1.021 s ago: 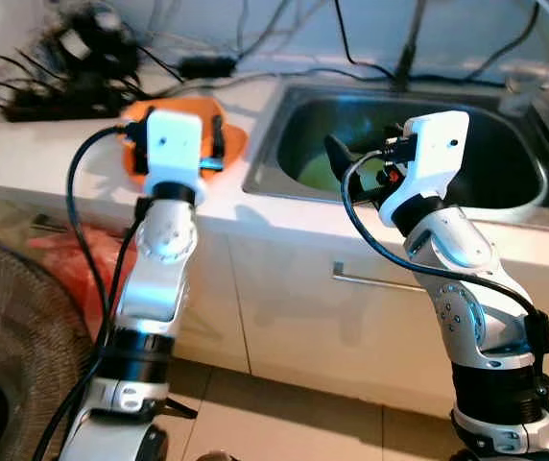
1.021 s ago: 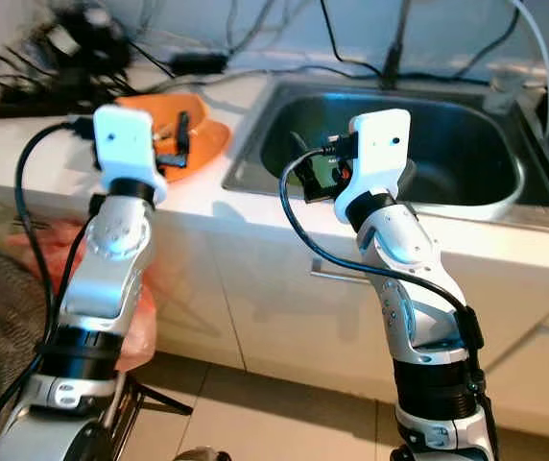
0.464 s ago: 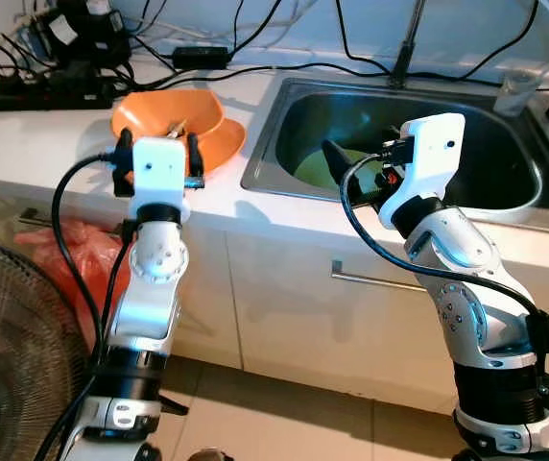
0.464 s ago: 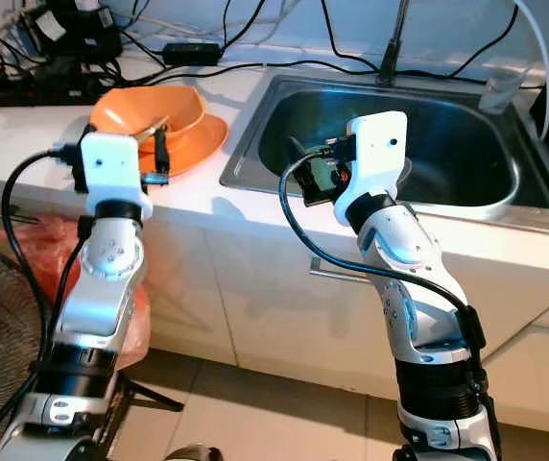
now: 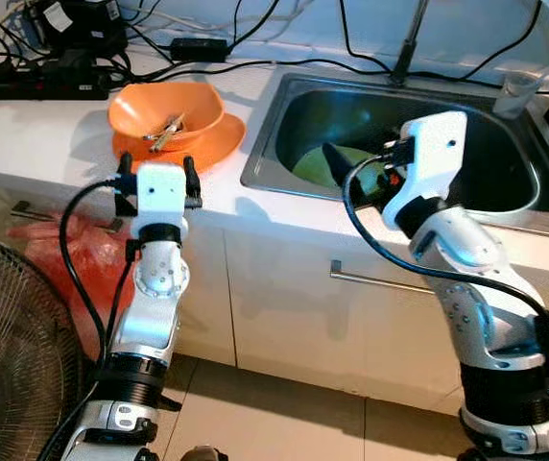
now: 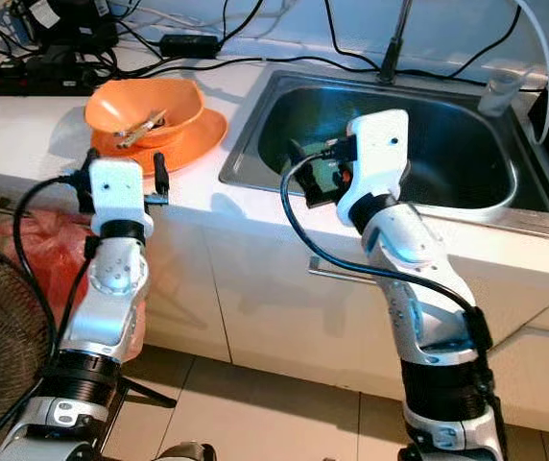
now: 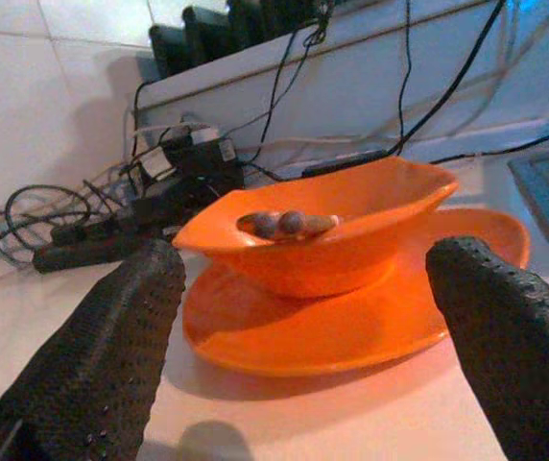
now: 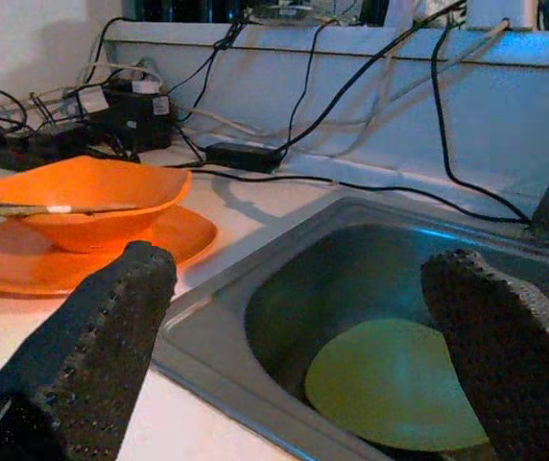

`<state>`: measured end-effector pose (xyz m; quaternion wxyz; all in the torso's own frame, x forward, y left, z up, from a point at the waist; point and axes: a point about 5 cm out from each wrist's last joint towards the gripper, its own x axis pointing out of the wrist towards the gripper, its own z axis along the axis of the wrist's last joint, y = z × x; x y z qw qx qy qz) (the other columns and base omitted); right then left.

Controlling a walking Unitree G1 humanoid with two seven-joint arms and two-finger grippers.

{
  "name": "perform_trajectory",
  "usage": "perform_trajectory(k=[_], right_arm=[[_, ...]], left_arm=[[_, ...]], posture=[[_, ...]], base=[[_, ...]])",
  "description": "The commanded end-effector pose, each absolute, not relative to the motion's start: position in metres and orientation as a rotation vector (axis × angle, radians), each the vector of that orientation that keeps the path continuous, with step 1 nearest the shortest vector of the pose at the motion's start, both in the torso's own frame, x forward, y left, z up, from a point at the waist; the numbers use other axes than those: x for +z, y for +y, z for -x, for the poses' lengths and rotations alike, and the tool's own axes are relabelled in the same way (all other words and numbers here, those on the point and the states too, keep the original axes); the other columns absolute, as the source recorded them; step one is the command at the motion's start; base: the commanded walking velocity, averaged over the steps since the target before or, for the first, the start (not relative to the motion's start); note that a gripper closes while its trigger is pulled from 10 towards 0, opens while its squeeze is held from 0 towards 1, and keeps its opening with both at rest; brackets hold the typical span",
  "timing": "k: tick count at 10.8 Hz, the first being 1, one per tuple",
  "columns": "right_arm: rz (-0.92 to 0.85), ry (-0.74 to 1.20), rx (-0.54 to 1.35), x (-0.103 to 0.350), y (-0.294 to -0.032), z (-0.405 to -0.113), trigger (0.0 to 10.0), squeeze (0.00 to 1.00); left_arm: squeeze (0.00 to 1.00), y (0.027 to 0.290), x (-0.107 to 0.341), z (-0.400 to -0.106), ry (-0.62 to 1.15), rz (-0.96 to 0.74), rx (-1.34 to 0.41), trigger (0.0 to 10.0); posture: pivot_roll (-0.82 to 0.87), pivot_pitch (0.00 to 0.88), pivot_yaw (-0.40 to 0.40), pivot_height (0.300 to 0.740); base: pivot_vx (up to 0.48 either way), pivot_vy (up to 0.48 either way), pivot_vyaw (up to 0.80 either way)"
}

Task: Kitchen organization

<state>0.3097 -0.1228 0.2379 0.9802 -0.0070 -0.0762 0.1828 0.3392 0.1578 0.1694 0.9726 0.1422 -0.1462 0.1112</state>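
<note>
no readable writing or brand on anything. left gripper (image 7: pixel 303 317) raised at counter (image 5: pixel 44 134) edge, fingers spread, pointing at orange bowl (image 7: pixel 322 226) on orange plate (image 7: pixel 332 331). right gripper (image 8: pixel 294 336) raised over sink (image 5: pixel 505 125) front rim, fingers spread; green plate (image 8: pixel 399 384) lies inside sink.

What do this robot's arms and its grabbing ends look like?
Both arms are jointed silver metal with black bands near the base. Each ends in a white boxy wrist block, fed by a looping black cable. The left gripper and right gripper each have two long black fingers with dimpled rubbery pads.
</note>
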Motion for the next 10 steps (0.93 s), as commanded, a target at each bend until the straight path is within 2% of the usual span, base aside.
perform_trajectory(k=[1, 6, 10], right_arm=[[0.014, -0.163, 0.375, 0.243, -0.124, -0.308, 10.0, 0.00], [0.024, -0.156, 0.390, 0.244, -0.126, -0.304, 10.0, 0.00], [0.004, -0.094, 0.644, 0.240, -0.114, -0.287, 10.0, 0.00]], left_arm=[[0.00, 0.155, 0.177, -0.342, -0.340, -0.303, 0.228, 10.0], [0.00, 0.152, 0.171, -0.354, -0.352, -0.307, 0.250, 10.0], [0.00, 0.153, 0.170, -0.358, -0.364, -0.315, 0.269, 10.0]], posture=[[-0.07, 0.073, -0.025, 0.740], [-0.11, 0.080, -0.045, 0.740], [-0.12, 0.078, -0.054, 0.740]], base=[[0.000, 0.000, 0.00], [0.000, 0.000, 0.00], [0.000, 0.000, 0.00]])
